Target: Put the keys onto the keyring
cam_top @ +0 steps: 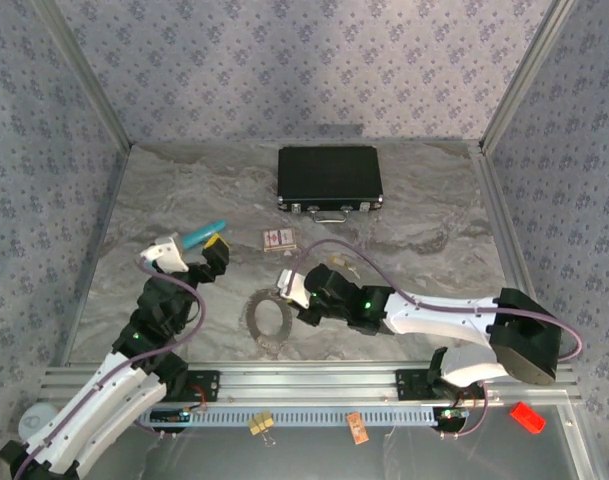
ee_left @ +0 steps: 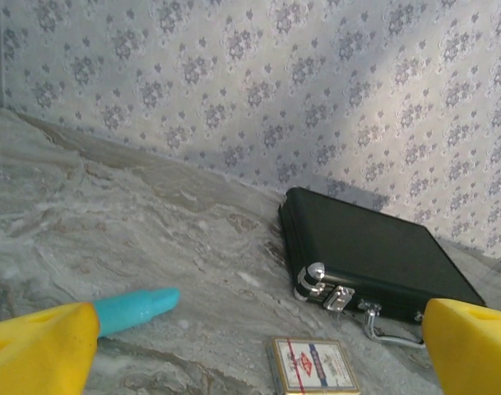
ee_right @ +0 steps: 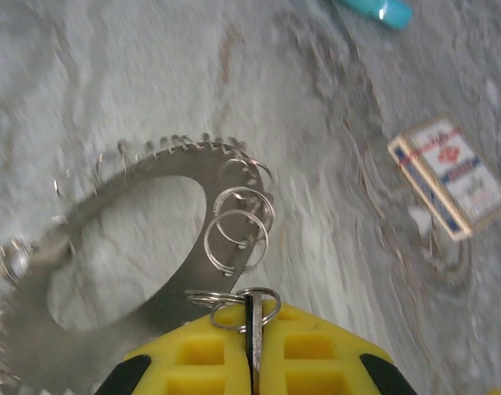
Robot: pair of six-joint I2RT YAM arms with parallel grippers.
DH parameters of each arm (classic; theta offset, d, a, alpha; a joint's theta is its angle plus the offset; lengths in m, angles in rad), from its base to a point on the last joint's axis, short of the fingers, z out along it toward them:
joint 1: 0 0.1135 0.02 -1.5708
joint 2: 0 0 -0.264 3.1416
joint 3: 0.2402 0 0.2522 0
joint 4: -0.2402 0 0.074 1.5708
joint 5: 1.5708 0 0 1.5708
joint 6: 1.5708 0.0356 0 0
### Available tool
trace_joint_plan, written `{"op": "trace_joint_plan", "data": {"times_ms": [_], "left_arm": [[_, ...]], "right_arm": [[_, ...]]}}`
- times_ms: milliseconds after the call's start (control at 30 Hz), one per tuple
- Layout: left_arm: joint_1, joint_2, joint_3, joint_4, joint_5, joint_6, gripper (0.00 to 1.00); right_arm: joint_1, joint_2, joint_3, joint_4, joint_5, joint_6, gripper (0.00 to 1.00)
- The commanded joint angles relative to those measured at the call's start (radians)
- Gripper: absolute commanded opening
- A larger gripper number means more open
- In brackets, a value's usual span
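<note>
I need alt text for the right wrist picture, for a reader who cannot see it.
The yellow-fingered right gripper is shut on a large metal keyring over a grey marbled table. The keyring is a flat toothed metal disc with several small wire rings at its edge, and a red-and-white card box lies to the right.

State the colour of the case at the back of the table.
Black case with silvery latches, clearest in the left wrist view.
</note>
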Motion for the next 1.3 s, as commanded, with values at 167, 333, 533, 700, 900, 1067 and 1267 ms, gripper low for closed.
{"op": "trace_joint_plan", "data": {"times_ms": [167, 333, 533, 700, 900, 1067, 1267], "left_arm": [[0.012, 0.04, 0.0, 0.034, 0.056, -0.013, 1.0], [0.015, 0.085, 0.013, 0.039, 0.068, -0.005, 1.0], [0.017, 0.124, 0.018, 0.062, 0.075, -0.007, 1.0], [0.018, 0.128, 0.017, 0.06, 0.075, -0.003, 1.0], [0.02, 0.128, 0.019, 0.062, 0.079, 0.015, 1.0], [0.022, 0.133, 0.022, 0.064, 0.096, 0.032, 1.0], [0.024, 0.155, 0.037, 0.057, 0.131, 0.051, 1.0]], "right_arm": [[0.013, -0.006, -0.029, -0.298, 0.121, -0.169, 0.03], [0.06, 0.049, -0.015, -0.416, 0.175, -0.25, 0.05], [0.108, 0.131, 0.01, -0.53, 0.241, -0.328, 0.06], [0.126, 0.158, 0.014, -0.574, 0.258, -0.35, 0.08], [0.137, 0.125, 0.009, -0.638, 0.221, -0.357, 0.32], [0.105, 0.029, 0.018, -0.634, 0.132, -0.333, 0.38], [-0.029, -0.144, 0.0, -0.358, -0.001, -0.057, 0.38]]}}
